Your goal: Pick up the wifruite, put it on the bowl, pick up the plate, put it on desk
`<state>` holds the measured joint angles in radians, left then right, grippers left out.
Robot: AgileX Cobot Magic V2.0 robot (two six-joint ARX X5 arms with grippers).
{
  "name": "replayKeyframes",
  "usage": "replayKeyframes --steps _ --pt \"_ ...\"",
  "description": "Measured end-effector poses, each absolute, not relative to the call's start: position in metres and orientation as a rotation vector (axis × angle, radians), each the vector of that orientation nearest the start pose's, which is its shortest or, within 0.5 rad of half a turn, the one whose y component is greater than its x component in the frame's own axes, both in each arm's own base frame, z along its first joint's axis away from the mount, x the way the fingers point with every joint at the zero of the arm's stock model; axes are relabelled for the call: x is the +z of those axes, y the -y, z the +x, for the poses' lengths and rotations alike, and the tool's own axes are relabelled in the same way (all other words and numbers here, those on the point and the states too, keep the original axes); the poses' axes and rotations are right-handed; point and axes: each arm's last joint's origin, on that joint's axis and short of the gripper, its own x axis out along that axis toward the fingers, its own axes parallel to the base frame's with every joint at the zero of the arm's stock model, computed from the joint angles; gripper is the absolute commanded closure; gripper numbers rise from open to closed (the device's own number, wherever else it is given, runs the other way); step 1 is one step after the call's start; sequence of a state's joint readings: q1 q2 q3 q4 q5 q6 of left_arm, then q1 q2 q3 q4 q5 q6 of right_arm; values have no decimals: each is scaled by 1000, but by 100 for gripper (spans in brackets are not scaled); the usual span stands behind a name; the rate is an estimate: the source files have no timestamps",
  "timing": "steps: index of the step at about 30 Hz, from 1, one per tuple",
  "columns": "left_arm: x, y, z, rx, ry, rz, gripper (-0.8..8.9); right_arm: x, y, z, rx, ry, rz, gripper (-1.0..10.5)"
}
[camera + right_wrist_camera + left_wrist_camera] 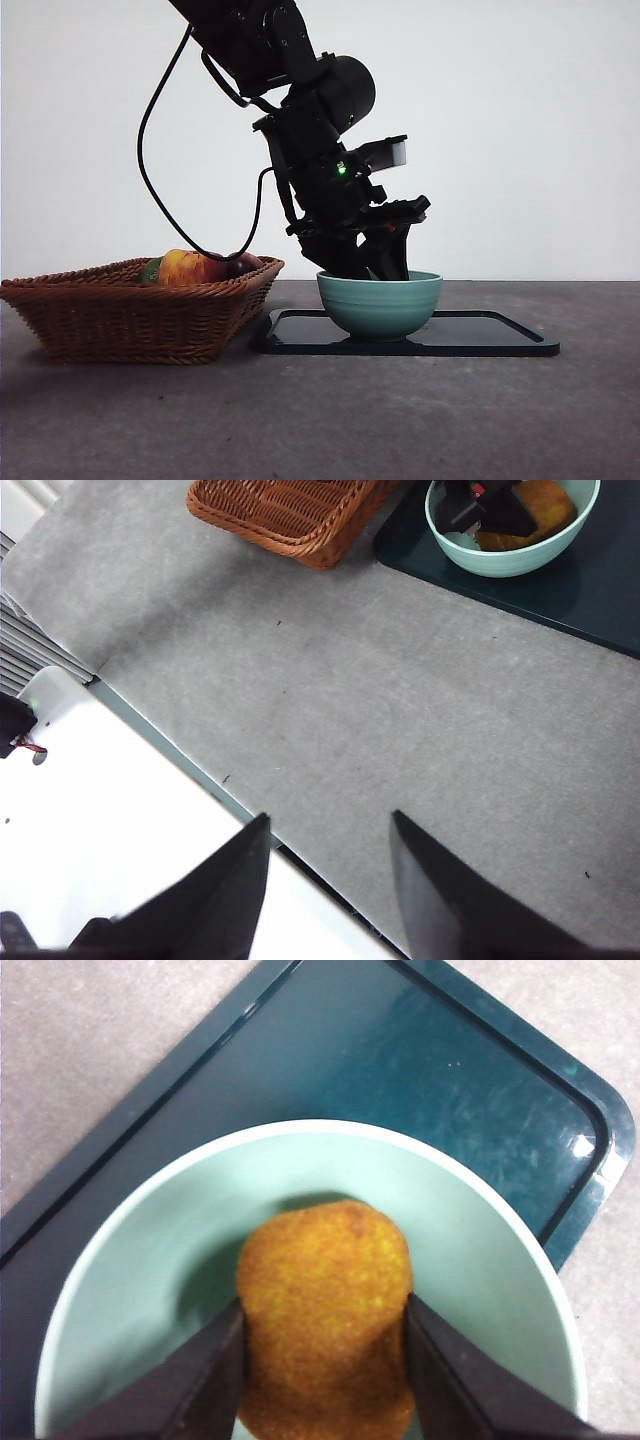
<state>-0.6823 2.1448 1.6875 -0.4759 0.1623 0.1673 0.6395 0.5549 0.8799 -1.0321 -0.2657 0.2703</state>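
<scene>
Left wrist view: wifruite (pixel 325 1310) inside bowl (pixel 480 1220).

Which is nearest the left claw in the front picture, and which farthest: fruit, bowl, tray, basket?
Left gripper:
1. Fruit, held between its jaws.
2. Bowl, around the gripper's tip.
3. Tray, under the bowl.
4. Basket, off to the side, beside the tray.

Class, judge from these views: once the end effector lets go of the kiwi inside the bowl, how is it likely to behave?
The kiwi is oval, so it may roll slightly. The bowl has curved walls, which should probably keep it in. Its fuzzy skin likely resists slipping from the left end effector.
</scene>
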Motion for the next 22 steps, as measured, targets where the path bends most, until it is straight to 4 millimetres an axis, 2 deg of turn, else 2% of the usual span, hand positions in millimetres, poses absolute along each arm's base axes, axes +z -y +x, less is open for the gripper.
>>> replayKeyframes --steps 3,6,8,15,22 --pt "195 297 359 -860 -865 393 668 316 -55 61 760 -828 105 756" --pt "207 295 356 -859 -848 388 667 316 -55 61 758 -827 104 756" --pt "223 291 354 -857 -814 378 667 316 -55 61 758 -825 104 756" --pt "304 267 334 -831 -647 278 667 317 -55 62 762 -810 107 756" --pt "362 231 304 -773 -626 162 667 318 -56 63 767 -791 112 756"
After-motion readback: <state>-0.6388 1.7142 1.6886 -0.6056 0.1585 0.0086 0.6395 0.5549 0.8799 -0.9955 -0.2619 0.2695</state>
